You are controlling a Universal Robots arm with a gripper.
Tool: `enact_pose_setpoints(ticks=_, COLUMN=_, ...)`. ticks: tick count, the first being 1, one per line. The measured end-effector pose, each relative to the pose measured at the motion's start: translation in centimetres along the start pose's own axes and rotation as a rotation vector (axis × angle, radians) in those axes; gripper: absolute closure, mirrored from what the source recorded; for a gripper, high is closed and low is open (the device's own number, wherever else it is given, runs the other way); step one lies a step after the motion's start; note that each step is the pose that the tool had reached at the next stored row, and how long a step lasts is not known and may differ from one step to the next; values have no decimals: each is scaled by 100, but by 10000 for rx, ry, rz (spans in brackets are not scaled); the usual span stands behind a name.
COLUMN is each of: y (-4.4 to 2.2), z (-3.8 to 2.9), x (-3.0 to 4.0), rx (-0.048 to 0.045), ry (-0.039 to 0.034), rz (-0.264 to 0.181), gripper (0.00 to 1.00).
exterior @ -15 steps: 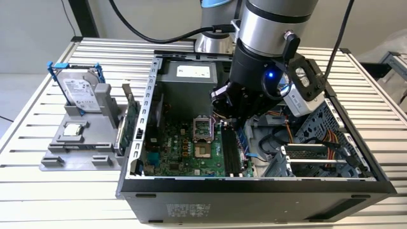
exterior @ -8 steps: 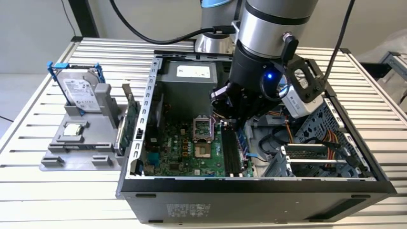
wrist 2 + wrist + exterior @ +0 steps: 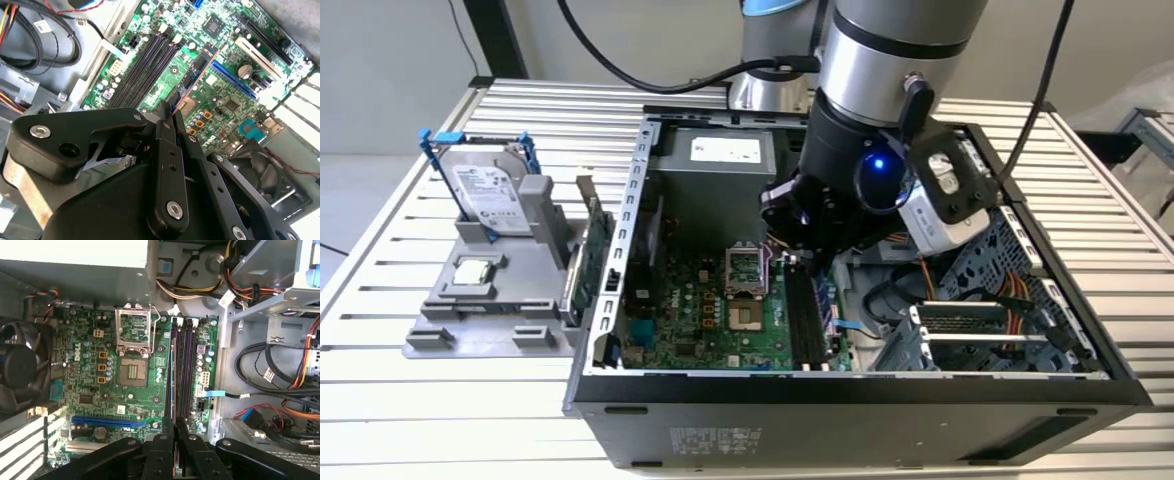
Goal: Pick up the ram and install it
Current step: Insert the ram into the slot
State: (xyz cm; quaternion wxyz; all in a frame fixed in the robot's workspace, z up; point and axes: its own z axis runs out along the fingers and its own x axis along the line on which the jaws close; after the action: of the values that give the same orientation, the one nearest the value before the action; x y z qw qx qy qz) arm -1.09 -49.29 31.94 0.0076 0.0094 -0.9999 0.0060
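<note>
we see a slatted metal table [image 3: 440, 400] carrying an open computer case [image 3: 854, 420], and the arm [image 3: 894, 60] reaches down into it, right over the black slots [image 3: 803, 320]. the motherboard [image 3: 100, 385] lies on the case floor around the black slots, with a round fan [image 3: 20, 365] at the edge farthest from them and the bare processor socket [image 3: 132, 372] just beside them. well apart from the black slots, outside the case wall, a gray stand [image 3: 467, 330] holds a hard drive [image 3: 494, 195] with blue rails and a green card [image 3: 594, 260]. the gripper [image 3: 171, 111] hangs above the black slots with its fingers clamped on one end of the ram [image 3: 196, 75]. the ram juts out from the fingertips edge-on, a thin blue strip with black chips. it runs along the same line as the black slots, on their socket side. we cannot tell whether it touches the board.
</note>
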Motion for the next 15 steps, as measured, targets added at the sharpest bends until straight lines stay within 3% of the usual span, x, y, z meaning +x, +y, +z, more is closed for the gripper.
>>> enact_pose_setpoints(ticks=10, y=0, z=37, x=0, rx=-21, ry=19, rz=1505, gripper=100)
enact_pose_setpoints(ticks=15, y=0, z=54, x=0, rx=-25, ry=25, rz=2000, gripper=100)
